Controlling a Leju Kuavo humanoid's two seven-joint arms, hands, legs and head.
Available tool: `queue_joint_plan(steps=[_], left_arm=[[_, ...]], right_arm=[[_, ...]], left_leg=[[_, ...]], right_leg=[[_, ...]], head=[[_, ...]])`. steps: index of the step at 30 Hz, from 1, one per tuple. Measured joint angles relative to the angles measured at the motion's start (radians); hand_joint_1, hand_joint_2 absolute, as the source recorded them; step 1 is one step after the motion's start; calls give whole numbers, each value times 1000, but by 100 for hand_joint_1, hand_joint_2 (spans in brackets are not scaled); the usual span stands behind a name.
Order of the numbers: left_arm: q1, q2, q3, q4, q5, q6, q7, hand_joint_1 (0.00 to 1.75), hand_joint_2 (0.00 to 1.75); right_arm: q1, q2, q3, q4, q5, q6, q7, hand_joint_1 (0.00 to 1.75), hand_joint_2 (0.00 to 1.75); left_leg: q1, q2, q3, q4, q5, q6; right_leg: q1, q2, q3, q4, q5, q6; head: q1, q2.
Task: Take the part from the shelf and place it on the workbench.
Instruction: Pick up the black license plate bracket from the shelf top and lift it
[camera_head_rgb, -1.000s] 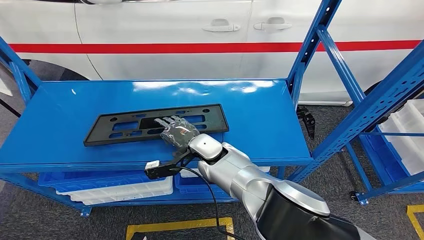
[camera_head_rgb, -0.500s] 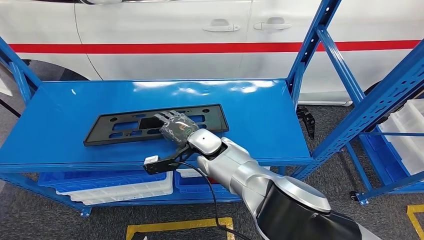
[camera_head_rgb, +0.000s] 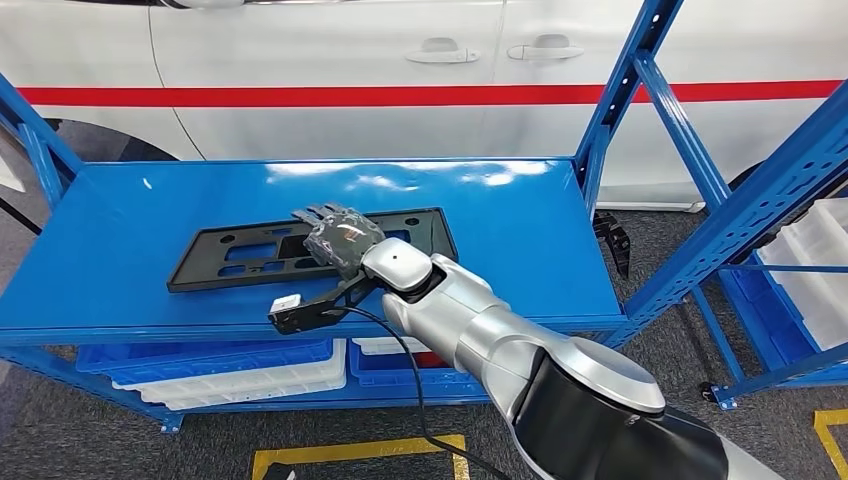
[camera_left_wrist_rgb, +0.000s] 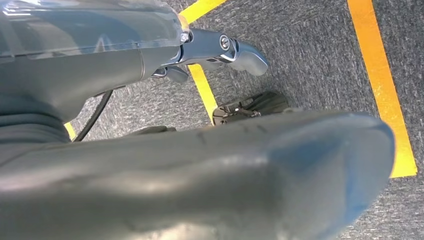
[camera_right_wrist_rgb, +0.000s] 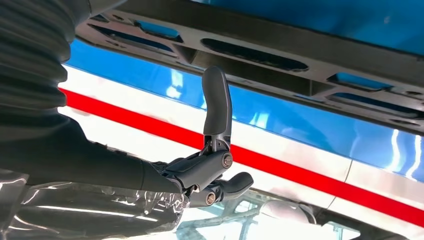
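The part (camera_head_rgb: 230, 255) is a long black plastic frame with cut-outs, lying flat on the top board of the blue shelf (camera_head_rgb: 520, 230). My right hand (camera_head_rgb: 340, 238) is over the part's middle, its fingers pointing toward the far edge. In the right wrist view the frame (camera_right_wrist_rgb: 260, 55) runs close past my right hand (camera_right_wrist_rgb: 200, 170). The thumb (camera_right_wrist_rgb: 216, 100) stands out straight toward it and the fingers are apart, holding nothing. Whether the hand touches the frame I cannot tell. My left hand (camera_left_wrist_rgb: 200, 175) hangs over the floor with nothing in it.
A white car with a red stripe (camera_head_rgb: 400, 95) stands right behind the shelf. Blue uprights (camera_head_rgb: 620, 95) rise at the shelf's right end. White bins (camera_head_rgb: 240, 378) sit on the lower level. Another rack with white bins (camera_head_rgb: 815, 270) is at the right. Yellow tape (camera_head_rgb: 350, 455) marks the floor.
My right hand has risen a little, still over the part's middle. The part has not moved.
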Motion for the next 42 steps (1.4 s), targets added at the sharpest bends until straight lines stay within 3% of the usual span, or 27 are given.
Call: queue_joint_plan(steps=[15,19,42], left_arm=[[2,-12,6,0,7,2,-7,0,0],[2,-12,7,0,4,2,-6,0,0],[1,-11,8,0,-8,-3,3,0,0]], right_arm=[[45,0,91,-17,-117,-9,20,0,175],[45,0,97,-12,-140,-20,26,0,0],[34,0,92,40,-219,-5,-35,0,0]], left_leg=[[0,0,0,0,0,0],[0,0,0,0,0,0],[0,0,0,0,0,0]], right_leg=[[0,0,0,0,0,0],[0,0,0,0,0,0],[0,0,0,0,0,0]], head=[[0,0],[0,0],[0,0]])
